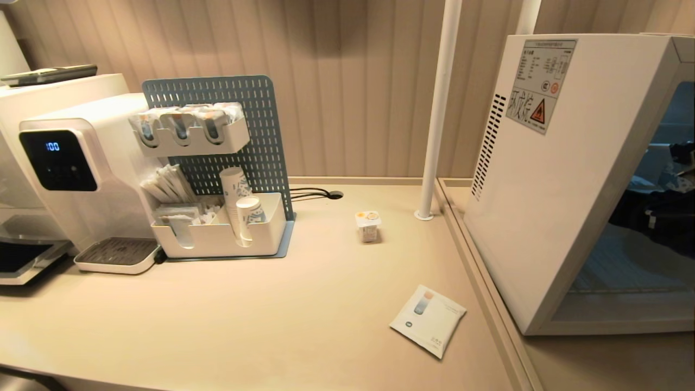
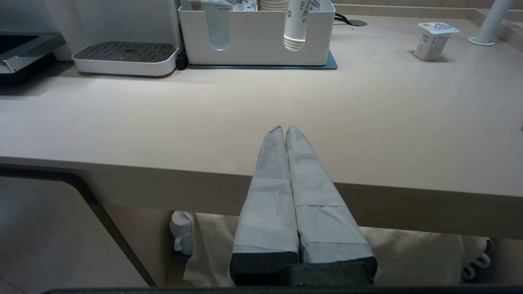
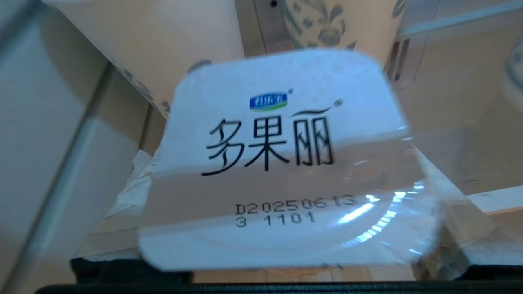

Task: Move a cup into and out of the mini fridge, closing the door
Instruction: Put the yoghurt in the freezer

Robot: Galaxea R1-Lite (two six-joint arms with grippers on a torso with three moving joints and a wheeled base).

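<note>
Cup (image 3: 282, 122) at right tool (image 3: 282, 175) inside mini fridge (image 1: 543, 190), can't tell if gripped; back straight out, no tipping; left tool (image 2: 284, 129) closed, empty

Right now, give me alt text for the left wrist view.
The left gripper, jaws pressed shut, hovers at the front edge of a beige counter. A small yogurt cup stands far across it, beside a white organizer tray and a drip tray.
</note>
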